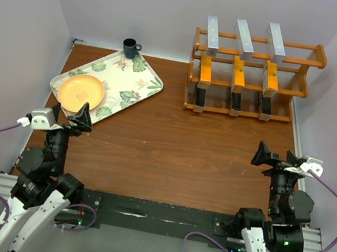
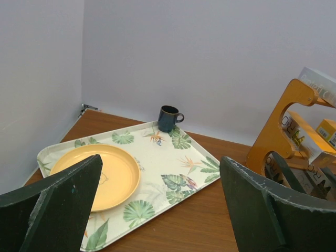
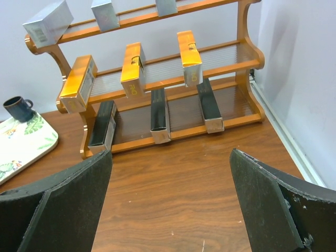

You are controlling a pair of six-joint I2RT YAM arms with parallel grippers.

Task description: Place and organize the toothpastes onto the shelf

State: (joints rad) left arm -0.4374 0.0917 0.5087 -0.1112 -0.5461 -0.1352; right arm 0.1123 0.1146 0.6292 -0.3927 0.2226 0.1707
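Left gripper (image 1: 71, 115) hangs over the near left corner of the brown wooden table (image 1: 170, 152), its jaws spread wide apart and holding nothing. Just beyond it, a leaf-patterned tray (image 1: 139, 76) lies at an angle on the table's left side, carrying a round orange-yellow plate (image 1: 82, 91) at its near end. A dark blue mug (image 1: 130, 47) stands upright on the tray's far corner, close to the pale back wall, its handle turned to the right.

On the far right of the table stands the shelf (image 1: 317, 59), an orange-brown wooden rack of three tiers between curved side panels. All nine toothpastes (image 3: 159, 115) are on it, three to a tier and lined up in three columns. Each is laid front to back across the rails with its near end poking past the front rail. Three silver-grey boxes (image 1: 244, 38) occupy the top tier, three orange-yellow boxes (image 1: 239, 73) the middle tier and three black boxes (image 1: 234, 103) the bottom tier.

Right gripper (image 1: 277, 159) hangs over the near right part of the table, well apart from the shelf, its jaws likewise wide apart and empty.
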